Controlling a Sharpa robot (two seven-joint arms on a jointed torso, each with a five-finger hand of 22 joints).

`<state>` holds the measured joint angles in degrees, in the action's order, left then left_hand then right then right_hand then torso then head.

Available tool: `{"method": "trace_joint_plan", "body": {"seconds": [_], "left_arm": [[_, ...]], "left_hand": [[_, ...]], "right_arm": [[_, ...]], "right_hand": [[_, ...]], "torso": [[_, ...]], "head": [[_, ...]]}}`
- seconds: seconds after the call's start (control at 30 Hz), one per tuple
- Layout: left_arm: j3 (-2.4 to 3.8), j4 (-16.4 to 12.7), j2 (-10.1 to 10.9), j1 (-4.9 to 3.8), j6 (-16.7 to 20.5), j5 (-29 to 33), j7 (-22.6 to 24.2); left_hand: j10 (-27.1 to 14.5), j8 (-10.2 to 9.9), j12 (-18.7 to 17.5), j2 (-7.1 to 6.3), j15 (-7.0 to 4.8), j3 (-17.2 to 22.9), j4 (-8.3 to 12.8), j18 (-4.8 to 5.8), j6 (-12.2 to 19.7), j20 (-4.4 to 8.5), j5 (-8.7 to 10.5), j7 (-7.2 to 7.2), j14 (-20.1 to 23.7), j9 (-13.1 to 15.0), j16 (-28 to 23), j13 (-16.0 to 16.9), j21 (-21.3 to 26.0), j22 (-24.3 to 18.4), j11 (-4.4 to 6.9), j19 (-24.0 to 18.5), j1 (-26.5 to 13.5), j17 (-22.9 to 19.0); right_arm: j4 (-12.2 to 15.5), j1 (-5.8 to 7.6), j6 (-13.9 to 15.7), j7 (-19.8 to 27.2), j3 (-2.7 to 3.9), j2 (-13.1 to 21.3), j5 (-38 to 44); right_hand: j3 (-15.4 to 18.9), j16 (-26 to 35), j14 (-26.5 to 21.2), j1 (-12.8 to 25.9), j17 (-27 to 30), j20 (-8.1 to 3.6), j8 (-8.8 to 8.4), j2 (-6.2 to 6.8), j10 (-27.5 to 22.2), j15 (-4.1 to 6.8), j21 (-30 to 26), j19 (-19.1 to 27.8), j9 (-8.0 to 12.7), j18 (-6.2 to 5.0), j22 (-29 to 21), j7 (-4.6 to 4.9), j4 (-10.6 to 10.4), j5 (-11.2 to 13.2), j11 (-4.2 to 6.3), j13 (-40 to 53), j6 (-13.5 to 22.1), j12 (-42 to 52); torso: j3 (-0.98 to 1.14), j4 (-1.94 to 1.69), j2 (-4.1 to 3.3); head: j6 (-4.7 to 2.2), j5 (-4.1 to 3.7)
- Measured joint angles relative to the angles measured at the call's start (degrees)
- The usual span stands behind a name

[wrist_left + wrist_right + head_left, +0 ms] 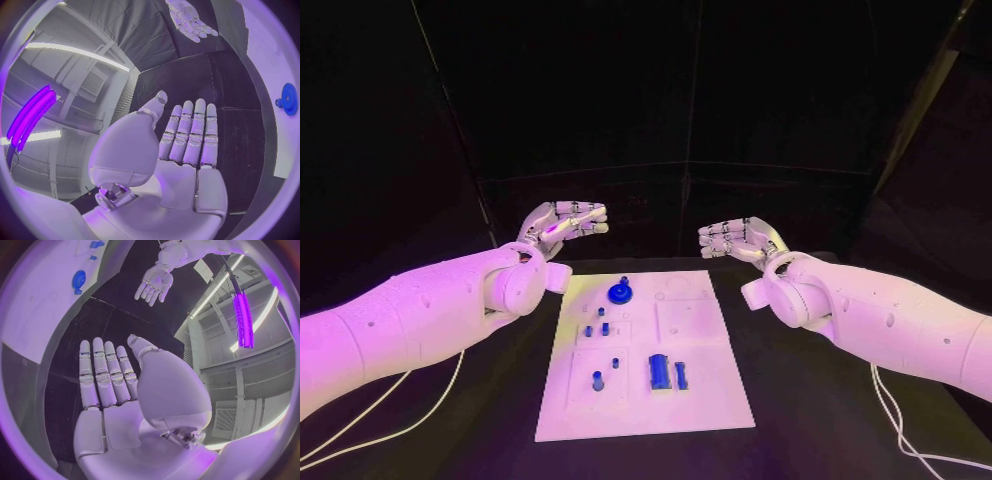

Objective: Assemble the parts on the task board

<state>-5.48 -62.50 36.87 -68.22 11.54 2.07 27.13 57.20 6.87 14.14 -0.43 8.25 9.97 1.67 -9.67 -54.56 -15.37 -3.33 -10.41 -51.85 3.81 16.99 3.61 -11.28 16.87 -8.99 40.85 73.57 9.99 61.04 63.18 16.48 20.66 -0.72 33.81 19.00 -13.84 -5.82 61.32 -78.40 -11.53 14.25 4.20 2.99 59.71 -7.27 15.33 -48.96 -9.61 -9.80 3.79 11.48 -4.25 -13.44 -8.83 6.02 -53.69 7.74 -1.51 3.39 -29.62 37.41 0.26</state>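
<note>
Head view first: the white task board (646, 400) lies in the middle of the black table (805, 420), long side running away from the robot. On it, at about twelve o'clock of the plate, stands a round blue gear-like part (620, 293) with a small knob on top. Just nearer, toward nine o'clock, sit a few small blue pegs (594, 327), upright in their places. Toward six o'clock lie a larger blue block (658, 372), a slim blue bar (681, 375) just beside it at its three o'clock, and two more short pegs (597, 379) at its nine o'clock. The left hand (561, 226) hangs above the table past the board's far left corner, at about eleven o'clock, fingers extended and holding nothing. The right hand (738, 238) hangs at about one o'clock, past the far right corner, equally empty. Both are well apart from the board and from each other.

Left wrist view: the left hand (181, 145) shows its palm flat, fingers (195, 131) straight and side by side, thumb set off to one side, nothing in it. The gear-like part (288, 99) sits on the board's edge (284, 150), and the right hand (190, 20) hangs beyond, fingers loosely spread.

Right wrist view: the right hand (119, 390) is likewise flat-palmed, fingers (99, 371) straight together, thumb apart, empty. The task board (44, 300) carries the gear-like part (79, 280); the left hand (154, 285) hangs opposite, fingers spread.
</note>
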Motion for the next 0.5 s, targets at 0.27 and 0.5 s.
{"method": "trace_joint_plan", "body": {"seconds": [0.27, 0.5], "left_arm": [[0.03, 3.71, -2.28, 0.74, 1.49, 2.47, 0.57], [0.75, -0.01, -1.14, 1.51, 2.69, 2.31, 0.47]], "left_hand": [[-3.09, -1.49, -4.15, 0.89, 0.23, -1.62, -0.38, 0.0, 2.13, 0.26, 0.56, 0.36, 1.1, -0.72, -5.63, -0.67, 2.22, -3.36, -0.21, -2.73, -2.41, -2.83], [-17.0, -5.09, -6.72, 0.58, -1.98, -3.76, -1.28, 1.29, 15.63, 4.12, 2.33, 2.93, 14.18, -2.84, -8.57, -2.68, 4.64, -6.83, 2.18, -12.51, -20.78, -5.04]], "right_arm": [[-3.64, -0.09, -1.73, 2.19, 0.22, -2.68, -1.44], [-0.21, -0.46, -0.54, 2.08, 0.21, -0.75, -1.92]], "right_hand": [[0.96, 1.89, -2.56, 4.71, 1.9, -0.46, -1.07, -0.87, -2.4, 0.11, -1.86, 1.95, 1.46, 0.0, -0.67, -0.58, 1.23, 0.93, 0.27, -2.33, 2.21, -0.91], [4.1, 4.62, -17.45, 23.41, 4.35, -4.0, -3.1, -2.35, -16.94, 2.24, -5.25, 13.87, 3.5, 1.39, -2.81, -3.31, 3.34, 4.12, 2.47, -4.88, 15.25, -3.34]], "torso": [[0.31, -0.05, 0.6], [0.63, -1.04, -0.05]], "head": [[-1.3, 0.27], [-2.02, 0.07]]}}
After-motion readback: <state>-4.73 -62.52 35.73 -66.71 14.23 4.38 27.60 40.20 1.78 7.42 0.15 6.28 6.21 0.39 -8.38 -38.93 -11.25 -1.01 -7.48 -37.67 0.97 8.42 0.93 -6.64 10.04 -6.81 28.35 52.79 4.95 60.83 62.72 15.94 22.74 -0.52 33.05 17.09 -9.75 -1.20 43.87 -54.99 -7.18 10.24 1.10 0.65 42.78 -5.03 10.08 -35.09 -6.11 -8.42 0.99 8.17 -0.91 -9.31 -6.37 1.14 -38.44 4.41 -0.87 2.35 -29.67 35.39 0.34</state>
